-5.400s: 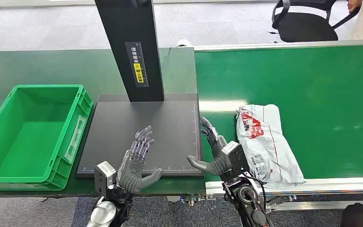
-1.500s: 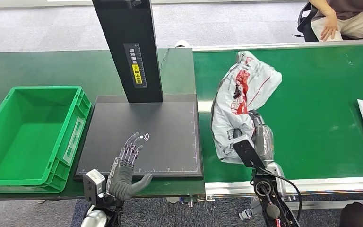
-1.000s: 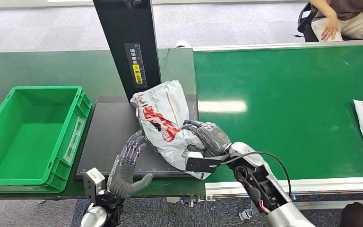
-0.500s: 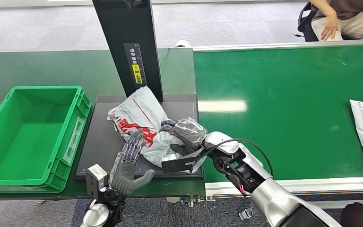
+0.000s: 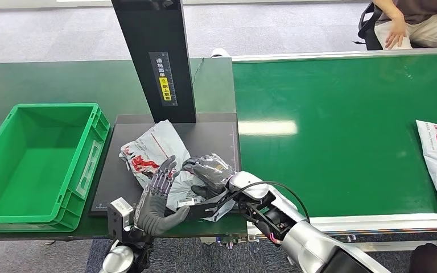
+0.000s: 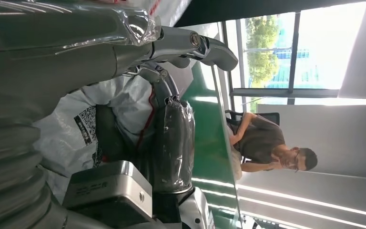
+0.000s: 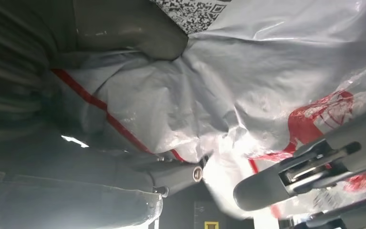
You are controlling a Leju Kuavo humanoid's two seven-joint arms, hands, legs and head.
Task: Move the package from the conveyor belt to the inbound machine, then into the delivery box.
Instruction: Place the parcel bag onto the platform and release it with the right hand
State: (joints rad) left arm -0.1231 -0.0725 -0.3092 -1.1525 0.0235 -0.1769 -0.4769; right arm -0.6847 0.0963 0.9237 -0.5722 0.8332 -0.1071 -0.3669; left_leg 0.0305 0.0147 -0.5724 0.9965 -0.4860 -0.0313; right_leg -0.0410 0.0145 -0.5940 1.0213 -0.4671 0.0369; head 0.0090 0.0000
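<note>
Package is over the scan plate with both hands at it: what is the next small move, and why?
Probably open the right hand and let the package rest flat on the black plate. It already lies there below the scanner post, with the left hand at its near edge.

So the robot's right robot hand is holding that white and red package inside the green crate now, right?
Not quite. The right robot hand does hold the white and red package, but over the black platform of the inbound machine, not in the green crate. The head view shows this.
</note>
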